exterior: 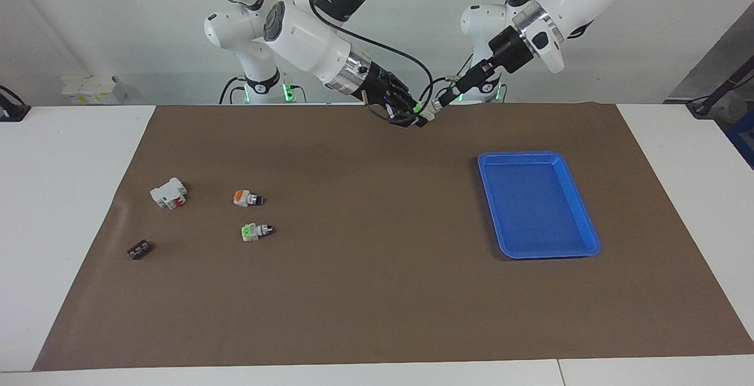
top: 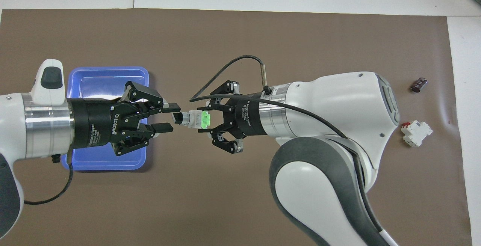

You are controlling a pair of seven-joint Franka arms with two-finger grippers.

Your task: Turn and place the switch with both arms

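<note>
Green-capped switch hung in my right gripper over bare mat beside the blue tray; left gripper stood narrowly parted at its black knob, best closed squarely before release.

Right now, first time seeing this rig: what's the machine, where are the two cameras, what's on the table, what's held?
Two white robot arms work at a table with a brown mat. One picture faces them from across the table; the other looks down from above their end. The right gripper holds a small green-capped switch in the air. The left gripper, fingers open, points at its black knob. On the mat lie a blue tray, a second green-capped switch, an orange-capped switch, a white block and a small dark part.
</note>
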